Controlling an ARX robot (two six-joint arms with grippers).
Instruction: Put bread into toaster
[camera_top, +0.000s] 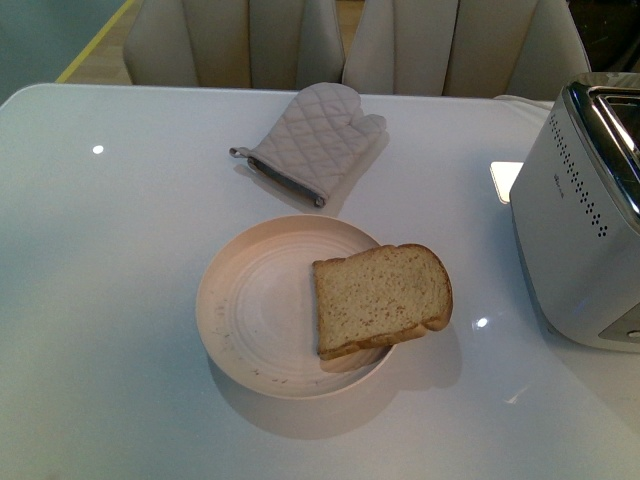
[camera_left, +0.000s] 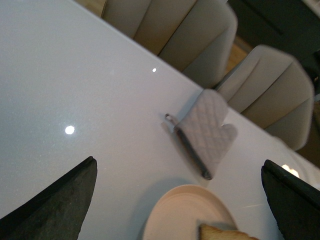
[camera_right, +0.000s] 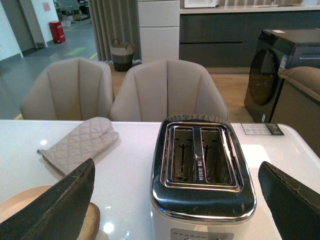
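1 bread slice (camera_top: 380, 298) lies on 1 plate (camera_top: 250, 310), overhanging its rim, below the left gripper (camera_left: 177, 165) and not touching it. 1 toaster (camera_right: 202, 170), 2 slots, sits just ahead of the right gripper (camera_right: 176, 165). 1 oven mitt (camera_left: 207, 131) lies beyond the left gripper. Both grippers are spread wide, grasping nothing.

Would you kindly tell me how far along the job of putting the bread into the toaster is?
Done: nothing yet. The bread lies on the plate, overhanging its rim, and the toaster has empty slots. In hand: nothing; the left tool and right tool are both open, holding nothing. Left: grasp the slice, carry it over, lower it into a slot.
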